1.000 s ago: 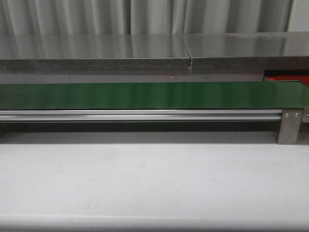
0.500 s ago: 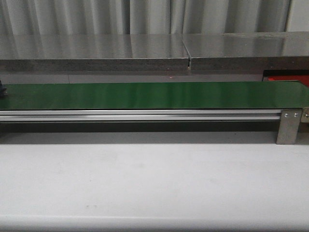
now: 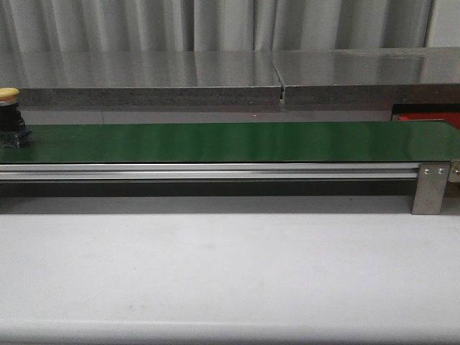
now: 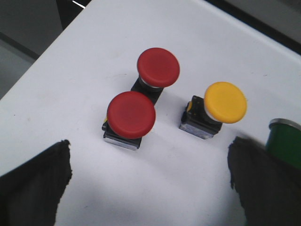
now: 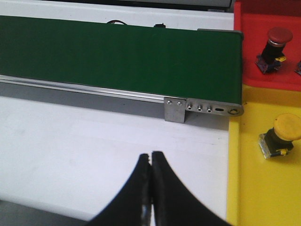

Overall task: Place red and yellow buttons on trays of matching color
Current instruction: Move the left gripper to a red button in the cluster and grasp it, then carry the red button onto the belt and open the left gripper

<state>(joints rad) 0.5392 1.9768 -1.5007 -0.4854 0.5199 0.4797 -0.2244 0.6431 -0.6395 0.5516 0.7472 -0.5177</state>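
Two red buttons [image 4: 131,114] and a yellow button [image 4: 225,101] stand on the white tabletop [image 4: 94,70], between the spread, empty fingers of the left claw [image 4: 150,181]. The right claw [image 5: 151,188] is clenched on nothing, well apart from the red tray [image 5: 268,56] and yellow tray [image 5: 254,188].

No legible text, labels, brand marks, numbers or signs in any of the three views. Long green conveyor belt [image 3: 230,141]: plain surface, unmarked. Round red mushroom-cap buttons [image 4: 131,114] and round yellow mushroom-cap button [image 4: 225,101] in the left wrist view: caps blank. Flat bright-red tray [image 5: 268,28] and flat yellow tray [image 5: 263,188] in the right wrist view: no printing visible. Metal bracket [image 5: 175,109] at the belt end: screws only, no stamp readable.
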